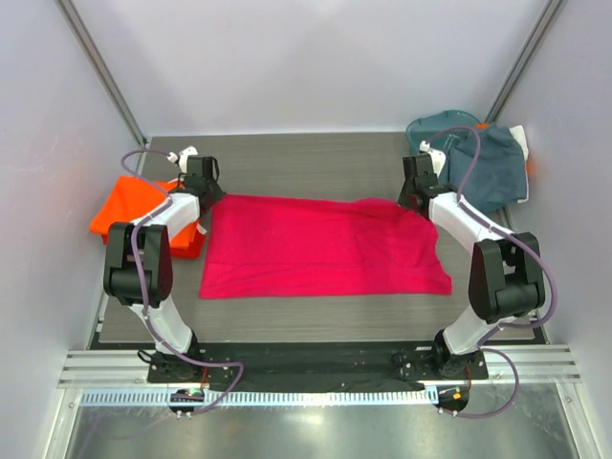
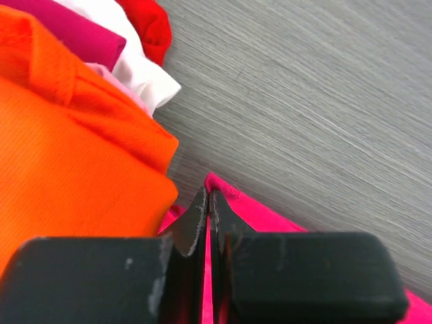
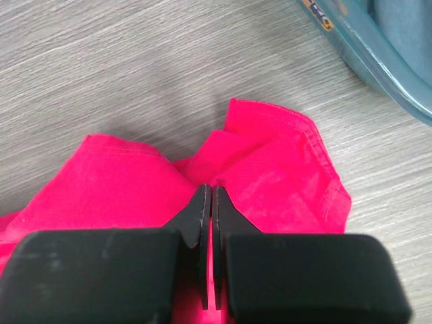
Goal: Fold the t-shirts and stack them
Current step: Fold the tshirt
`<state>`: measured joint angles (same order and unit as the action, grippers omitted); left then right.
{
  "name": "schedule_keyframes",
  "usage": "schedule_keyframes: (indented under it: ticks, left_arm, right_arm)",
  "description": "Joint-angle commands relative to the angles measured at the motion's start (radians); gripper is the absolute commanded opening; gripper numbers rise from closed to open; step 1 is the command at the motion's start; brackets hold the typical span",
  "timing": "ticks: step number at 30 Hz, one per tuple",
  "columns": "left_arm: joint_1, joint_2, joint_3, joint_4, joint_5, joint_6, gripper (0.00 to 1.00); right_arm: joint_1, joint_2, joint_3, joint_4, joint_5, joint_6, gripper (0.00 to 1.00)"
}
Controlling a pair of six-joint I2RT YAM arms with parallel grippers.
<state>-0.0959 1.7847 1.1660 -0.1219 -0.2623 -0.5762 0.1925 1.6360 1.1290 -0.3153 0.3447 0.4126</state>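
The magenta-pink t-shirt (image 1: 320,247) lies spread flat on the table (image 1: 316,163). At its far left corner the left gripper (image 2: 208,200) is clenched on the hem. At its far right corner the right gripper (image 3: 208,196) pinches a bunched fold — jaws pressed tight. Just left of the pink shirt sits the folded orange t-shirt (image 1: 129,206). Beyond its right corner, grey-blue t-shirts (image 1: 483,163) fill a teal basket (image 3: 368,50).
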Motion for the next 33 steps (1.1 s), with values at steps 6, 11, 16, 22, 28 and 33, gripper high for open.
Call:
schedule_keyframes:
  ticks: [6, 11, 16, 22, 28, 33]
  left_arm:
    - [-0.034, -0.122, -0.092, 0.094, -0.093, -0.024, 0.0]
    - [-0.05, -0.172, -0.163, 0.091, -0.104, -0.095, 0.0]
    - [-0.05, -0.248, -0.223, 0.105, -0.103, -0.152, 0.0]
    - [-0.05, -0.327, -0.279, 0.097, -0.149, -0.174, 0.0]
    - [-0.05, -0.372, -0.322, 0.084, -0.183, -0.201, 0.0]
    - [-0.048, -0.389, -0.348, 0.085, -0.198, -0.224, 0.0]
  right_arm:
    - [0.01, -0.111, -0.006, -0.014, 0.042, -0.043, 0.01]
    - [0.035, -0.123, 0.005, -0.05, 0.095, -0.077, 0.01]
    - [0.065, -0.131, -0.005, -0.062, 0.14, -0.092, 0.01]
    - [0.082, -0.153, -0.026, -0.064, 0.165, -0.092, 0.01]
    - [0.093, -0.185, -0.04, -0.07, 0.171, -0.09, 0.01]
    - [0.099, -0.214, -0.07, -0.076, 0.18, -0.089, 0.01]
